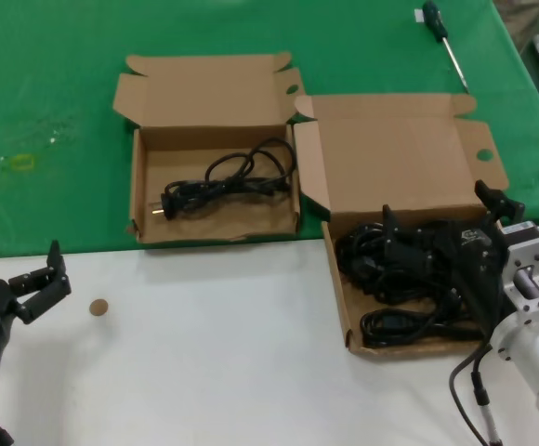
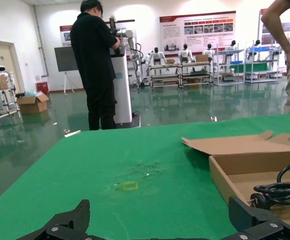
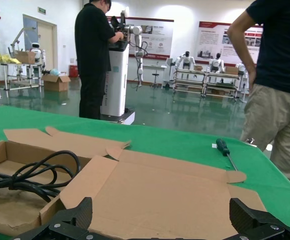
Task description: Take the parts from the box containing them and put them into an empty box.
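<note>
Black cords (image 1: 409,269), brown boxes (image 1: 216,93), green cloth (image 1: 46,93)

In the head view the right gripper (image 1: 446,228) covers much of the tangled power cords (image 1: 381,265) in the wider cardboard box (image 1: 339,279), so separate bundles cannot be counted. The right arm is cut by the picture's edge. In the left wrist view the narrower cardboard box (image 2: 225,182) and its cord (image 2: 285,187) are cropped.

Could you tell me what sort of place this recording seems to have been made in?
Probably a robotics lab or demonstration hall: humanoid robots stand in a row along the far wall under large display boards, shelving racks hold equipment, and a person in black works at a robot on a white pedestal.
</note>
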